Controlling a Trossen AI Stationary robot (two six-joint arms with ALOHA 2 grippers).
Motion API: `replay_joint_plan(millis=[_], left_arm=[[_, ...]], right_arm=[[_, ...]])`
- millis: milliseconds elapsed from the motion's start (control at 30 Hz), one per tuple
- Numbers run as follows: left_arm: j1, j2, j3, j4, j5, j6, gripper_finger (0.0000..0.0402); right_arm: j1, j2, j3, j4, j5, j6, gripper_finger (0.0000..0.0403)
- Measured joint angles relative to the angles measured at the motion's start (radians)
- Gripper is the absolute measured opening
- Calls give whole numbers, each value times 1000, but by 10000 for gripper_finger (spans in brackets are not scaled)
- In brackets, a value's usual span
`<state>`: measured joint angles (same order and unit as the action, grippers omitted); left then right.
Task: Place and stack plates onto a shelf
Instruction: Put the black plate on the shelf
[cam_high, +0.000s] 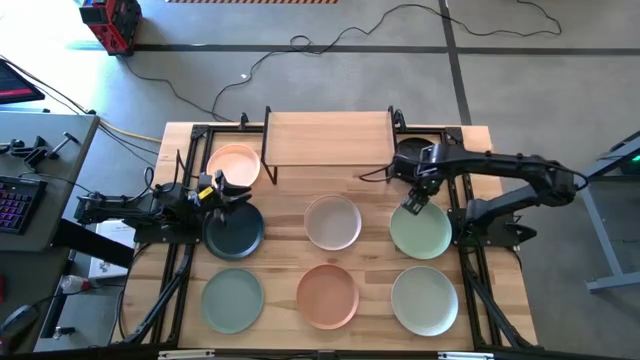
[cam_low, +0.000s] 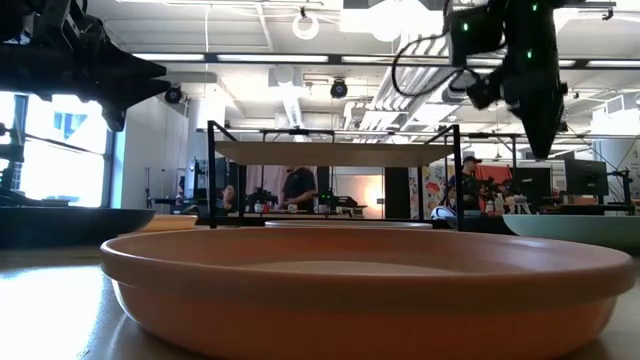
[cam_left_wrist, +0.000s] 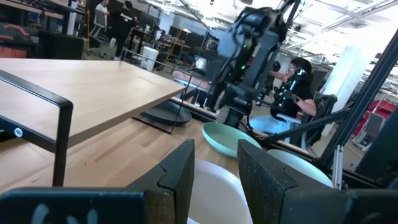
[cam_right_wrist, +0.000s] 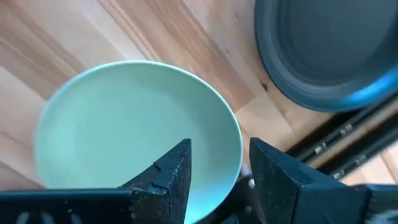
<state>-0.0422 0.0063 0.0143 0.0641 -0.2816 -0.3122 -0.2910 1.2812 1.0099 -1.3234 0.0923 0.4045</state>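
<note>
The shelf (cam_high: 328, 137) stands bare at the table's far edge, eight plates spread around it: a black plate (cam_high: 418, 146) just beside its right end, a peach plate (cam_high: 233, 164) by its left end, six more in two rows in front. In front of the shelf's right end, the right gripper (cam_high: 412, 203) tilts down, fingers parted and empty, above the pale green plate (cam_high: 421, 230). Off the left end, the left gripper (cam_high: 238, 190) reaches level over the dark teal plate (cam_high: 234, 229), fingers apart, holding nothing
</note>
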Motion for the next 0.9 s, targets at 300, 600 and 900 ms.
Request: replay_joint_plan(millis=[300,600,900], left_arm=[[0,0,0,8,-34,0,108],[0,0,0,16,-34,-37,108],[0,0,0,16,-37,-68,108]], right_arm=[[-19,0,259,-115,152,45,142],[-231,0,405,-108,242,38,142],[-560,0,413,53,167,53,142]])
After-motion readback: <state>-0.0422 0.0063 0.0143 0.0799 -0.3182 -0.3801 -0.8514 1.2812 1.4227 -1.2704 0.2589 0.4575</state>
